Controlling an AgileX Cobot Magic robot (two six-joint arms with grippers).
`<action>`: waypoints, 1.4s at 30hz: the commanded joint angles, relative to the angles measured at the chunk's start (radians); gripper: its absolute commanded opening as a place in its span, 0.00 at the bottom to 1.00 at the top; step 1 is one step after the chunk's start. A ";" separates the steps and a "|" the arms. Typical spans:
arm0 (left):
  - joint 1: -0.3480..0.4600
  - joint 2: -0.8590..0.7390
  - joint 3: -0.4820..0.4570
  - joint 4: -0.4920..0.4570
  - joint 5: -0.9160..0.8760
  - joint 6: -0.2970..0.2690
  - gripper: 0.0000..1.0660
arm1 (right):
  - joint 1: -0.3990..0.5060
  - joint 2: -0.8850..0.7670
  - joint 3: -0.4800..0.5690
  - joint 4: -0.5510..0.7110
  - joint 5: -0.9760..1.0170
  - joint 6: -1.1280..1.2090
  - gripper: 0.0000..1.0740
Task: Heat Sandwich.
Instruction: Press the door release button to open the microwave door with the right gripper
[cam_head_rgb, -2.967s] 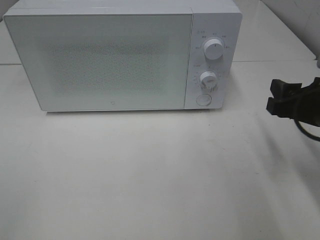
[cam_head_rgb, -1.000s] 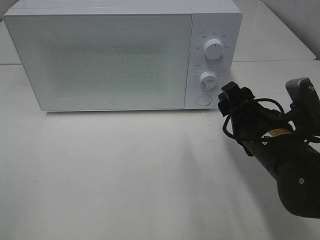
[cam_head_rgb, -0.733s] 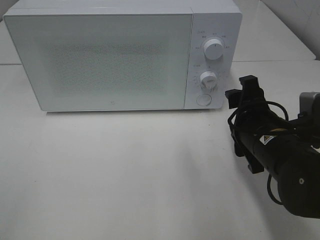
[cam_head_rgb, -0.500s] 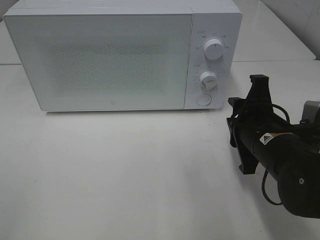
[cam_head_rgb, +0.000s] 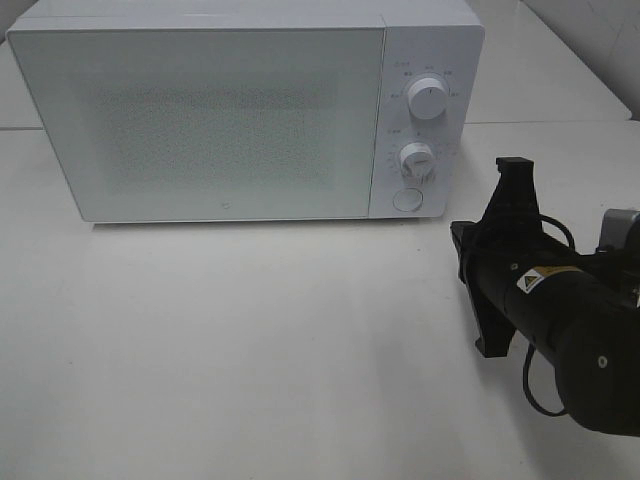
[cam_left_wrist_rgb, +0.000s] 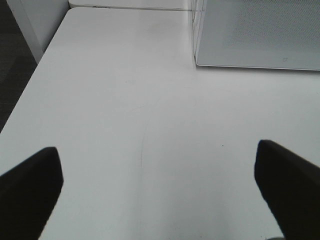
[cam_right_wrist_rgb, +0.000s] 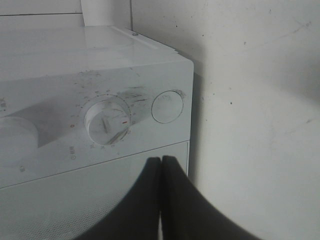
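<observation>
Shows the fingers (cam_right_wrist_rgb: 145, 210) of the right gripper (cam_right_wrist_rgb: 161, 167) pressed together tip to tip, with only a thin seam between them and nothing visible in their grip. In the right wrist view, sets those tips against the shut door of the white microwave (cam_right_wrist_rgb: 75, 75), close to the line where the door meets the control panel (cam_right_wrist_rgb: 125, 85). On that panel, picks out the round button (cam_right_wrist_rgb: 167, 106) nearest the tips, then the lower knob (cam_right_wrist_rgb: 107, 121) with its ring of printed marks, then a slice of the upper knob (cam_right_wrist_rgb: 15, 134) at the frame's edge.

From the high camera, places the right gripper off the microwave's front right corner, near it but apart, above the white surface (cam_head_rgb: 250, 350). Turns the gripper's black body so that its long bar stands nearly upright. Behind it, shows the thick black arm (cam_head_rgb: 585, 345), with a yellow warning label (cam_head_rgb: 535, 278) and a looped cable (cam_head_rgb: 540, 385).

In the left wrist view, shows the left gripper with its fingers spread wide apart, one at each side of the frame, with only bare white surface between them. Beyond them, catches a corner of the microwave's mesh-patterned door and, past the surface's edge, a strip of dark floor (cam_left_wrist_rgb: 10, 75).

In the high view, stands the microwave at the back of the surface, with the door shut across most of its front and the panel at its right end. Stacks the upper knob over the lower knob over the round button.

Gives no sight of the sandwich in any view — cannot tell where it lies.
</observation>
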 joint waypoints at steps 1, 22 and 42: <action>0.003 -0.008 0.001 -0.005 -0.010 0.003 0.94 | 0.003 -0.002 -0.006 -0.011 0.012 -0.002 0.00; 0.003 -0.008 0.001 -0.005 -0.010 0.003 0.94 | -0.123 0.170 -0.215 -0.173 0.125 0.016 0.00; 0.003 -0.008 0.001 -0.005 -0.010 0.003 0.94 | -0.198 0.337 -0.412 -0.196 0.183 0.016 0.00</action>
